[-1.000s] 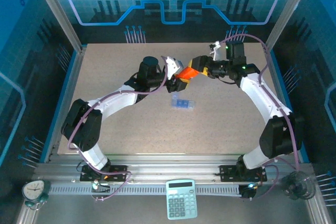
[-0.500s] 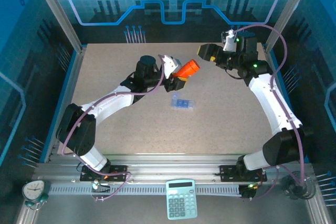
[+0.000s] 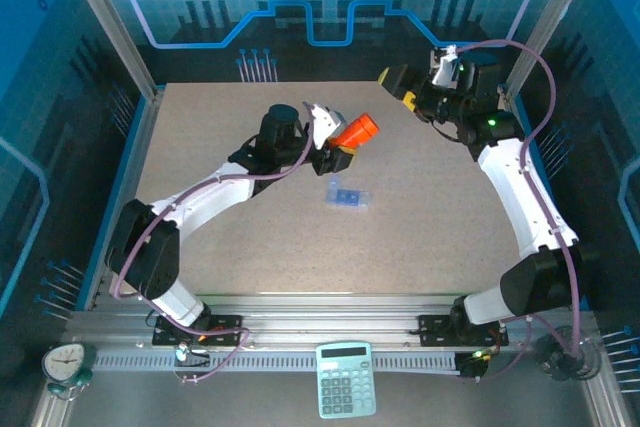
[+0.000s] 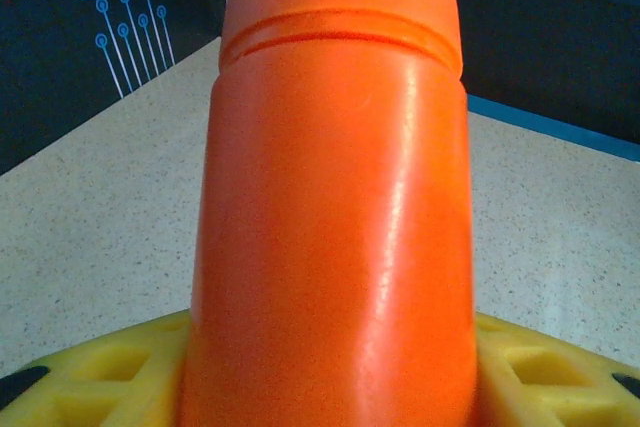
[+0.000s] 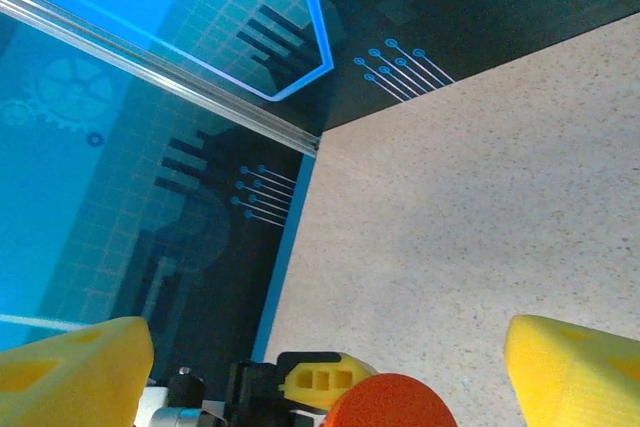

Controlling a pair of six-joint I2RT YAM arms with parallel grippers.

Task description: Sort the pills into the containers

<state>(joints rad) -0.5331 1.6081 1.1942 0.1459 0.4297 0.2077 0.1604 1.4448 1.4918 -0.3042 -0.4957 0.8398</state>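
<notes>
Pill box (image 3: 349, 196), small, flat, translucent blue plastic: lying mid-table on the speckled beige tabletop (image 3: 250, 237), just nearside of the left gripper (image 3: 338, 143). Probably light, stiff, slick, quick to skid; best taken across the long sides. Clamped in that left gripper, the orange cylindrical plastic bottle (image 4: 330, 197). Up by the far right edge, right gripper (image 3: 399, 87) gaping, nothing between the fingers. Bare tabletop all round the box.

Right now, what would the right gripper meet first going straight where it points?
Probably the orange cylindrical plastic bottle, low between its yellow fingers; depth is unclear, so it might instead reach the speckled table.
</notes>
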